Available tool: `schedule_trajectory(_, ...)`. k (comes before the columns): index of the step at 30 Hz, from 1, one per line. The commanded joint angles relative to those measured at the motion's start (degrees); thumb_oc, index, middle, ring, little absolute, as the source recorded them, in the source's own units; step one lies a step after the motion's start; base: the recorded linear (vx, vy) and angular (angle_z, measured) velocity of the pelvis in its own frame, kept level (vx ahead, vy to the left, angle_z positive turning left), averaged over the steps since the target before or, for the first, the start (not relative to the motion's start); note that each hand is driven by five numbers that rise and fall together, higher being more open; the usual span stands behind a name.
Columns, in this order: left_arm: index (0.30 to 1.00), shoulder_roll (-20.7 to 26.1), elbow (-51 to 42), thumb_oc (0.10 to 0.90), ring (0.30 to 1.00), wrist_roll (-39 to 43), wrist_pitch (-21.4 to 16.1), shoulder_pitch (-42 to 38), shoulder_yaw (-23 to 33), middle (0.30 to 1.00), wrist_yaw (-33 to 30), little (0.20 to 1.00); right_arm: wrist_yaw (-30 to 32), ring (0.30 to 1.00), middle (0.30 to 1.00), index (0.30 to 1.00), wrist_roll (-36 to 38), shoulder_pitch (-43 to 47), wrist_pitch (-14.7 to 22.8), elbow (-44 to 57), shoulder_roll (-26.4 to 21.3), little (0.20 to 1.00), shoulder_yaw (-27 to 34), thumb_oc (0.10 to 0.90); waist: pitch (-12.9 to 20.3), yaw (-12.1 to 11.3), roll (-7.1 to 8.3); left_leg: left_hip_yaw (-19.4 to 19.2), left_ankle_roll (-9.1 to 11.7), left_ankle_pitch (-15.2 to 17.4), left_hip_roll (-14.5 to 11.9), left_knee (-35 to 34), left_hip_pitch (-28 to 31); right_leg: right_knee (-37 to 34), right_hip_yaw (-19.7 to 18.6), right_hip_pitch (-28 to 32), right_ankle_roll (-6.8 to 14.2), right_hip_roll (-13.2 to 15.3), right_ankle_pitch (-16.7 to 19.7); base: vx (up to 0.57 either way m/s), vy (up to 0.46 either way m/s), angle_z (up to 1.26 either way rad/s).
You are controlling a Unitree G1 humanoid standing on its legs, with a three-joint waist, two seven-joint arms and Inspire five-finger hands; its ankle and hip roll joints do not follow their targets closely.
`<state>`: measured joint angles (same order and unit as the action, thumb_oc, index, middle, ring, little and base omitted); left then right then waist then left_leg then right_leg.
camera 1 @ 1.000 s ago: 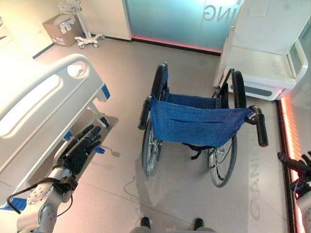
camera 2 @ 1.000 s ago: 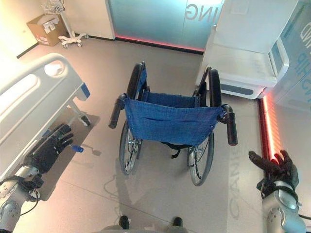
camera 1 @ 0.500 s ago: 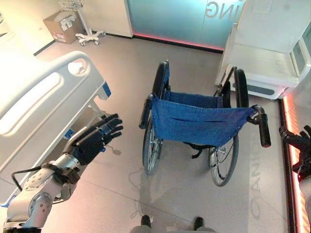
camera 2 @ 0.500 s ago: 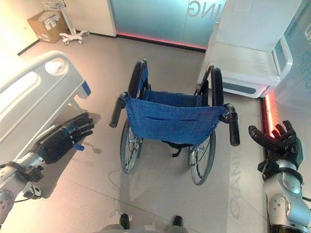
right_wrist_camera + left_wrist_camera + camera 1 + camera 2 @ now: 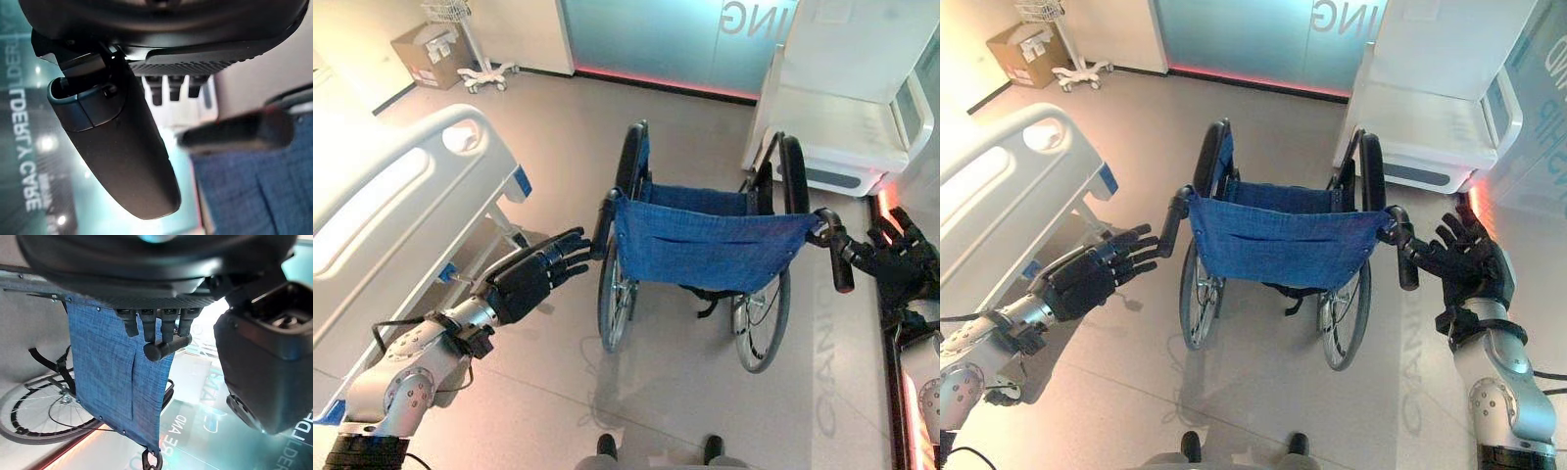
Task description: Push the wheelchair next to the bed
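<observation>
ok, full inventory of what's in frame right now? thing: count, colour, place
Wheelchair with blue fabric backrest: 1, black frame and wheels, centre of the floor, back towards the robot.
Black push handles: 2, one at each top corner of the backrest.
White hospital bed with blue corner bumpers: 1, left of the wheelchair.
White moulded unit: 1, far right by the wall.
Cardboard box: 1, brown, far left corner.
White wheeled stand: 1, beside the box.
Left robot hand: 1, dark, open, just short of the left handle.
Right robot hand: 1, dark, open, beside the right handle.
</observation>
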<state>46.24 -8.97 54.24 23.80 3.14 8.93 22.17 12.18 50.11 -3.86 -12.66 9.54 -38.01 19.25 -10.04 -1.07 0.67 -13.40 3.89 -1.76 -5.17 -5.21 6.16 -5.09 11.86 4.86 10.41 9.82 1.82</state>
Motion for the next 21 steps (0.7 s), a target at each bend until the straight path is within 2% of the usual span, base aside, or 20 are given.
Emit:
schedule_trajectory(1, 0.900, 2.8, -2.2, 0.800, 0.900, 5.9, -3.4, -12.1, -3.7, 0.900, 1.7, 0.900, -2.6, 0.900, 0.900, 0.900, 1.6, 8.5, 7.9, 4.6, -7.5, 0.900, 0.8, 0.800, 3.9, 0.7, -1.30, -1.4, 0.5, 2.9, -1.7, 0.2, 0.4, 4.0, -0.1, -0.3, 0.4, -0.3, -2.6, 0.04, -0.011, -0.02)
schedule_trajectory(7, 0.900, 2.9, 0.2, 0.800, 0.900, 4.1, -4.8, -15.1, -5.7, 0.900, -1.3, 0.900, -2.6, 0.900, 0.900, 0.900, 1.6, 10.0, 6.4, 5.2, -7.8, 0.900, -1.8, 0.800, 3.9, 0.8, -1.23, -1.5, 0.6, 2.6, -1.8, 0.2, 0.5, 4.1, -0.2, -0.3, 0.4, -0.4, -2.7, 0.04, -0.016, -0.02)
schedule_trajectory(12, 0.900, 2.4, 1.3, 0.800, 0.900, 5.2, -4.0, -15.5, -5.3, 0.900, -1.1, 0.900, -3.1, 0.900, 0.900, 0.900, 1.0, 10.2, 4.2, 5.1, -7.6, 0.900, -2.3, 0.800, 3.7, 0.7, -1.21, -1.3, 0.6, 2.6, -1.8, 0.2, 0.3, 4.2, -0.3, -0.6, 0.5, -0.3, -2.6, 0.03, -0.013, -0.04)
schedule_trajectory(15, 0.900, 2.6, 1.1, 0.800, 0.900, 2.6, -5.3, -15.3, -5.6, 0.900, -0.8, 0.900, -2.1, 0.900, 0.900, 0.900, -3.7, 10.2, 3.3, 4.8, -8.0, 0.900, -3.2, 0.800, 3.4, 0.5, -1.29, -1.2, 0.6, 2.3, -1.9, 0.2, 0.1, 4.3, -0.3, -0.7, 0.5, -0.2, -2.5, 0.01, -0.001, 0.00)
schedule_trajectory(16, 0.900, 2.9, 1.1, 0.800, 0.900, 1.6, -5.9, -15.5, -6.0, 0.900, -0.4, 0.900, -1.2, 0.900, 0.900, 0.900, -8.3, 10.4, 3.4, 4.3, -8.5, 0.900, -3.7, 0.800, 3.2, 0.5, -1.31, -1.2, 0.5, 2.3, -1.9, 0.2, 0.1, 4.3, -0.4, -0.8, 0.5, -0.3, -2.5, 0.00, 0.000, 0.00)
schedule_trajectory(21, 0.900, 3.3, 1.0, 0.800, 0.900, 1.3, -5.9, -16.9, -7.8, 0.900, -1.6, 0.900, 0.4, 0.900, 0.900, 0.900, -11.8, 12.3, 1.5, 1.6, -10.3, 0.900, -5.8, 0.800, 2.7, 0.3, -1.56, -1.0, 0.6, 1.9, -2.0, 0.2, 0.0, 4.7, -0.4, -1.0, 0.4, -0.4, -2.6, 0.04, 0.002, -0.01)
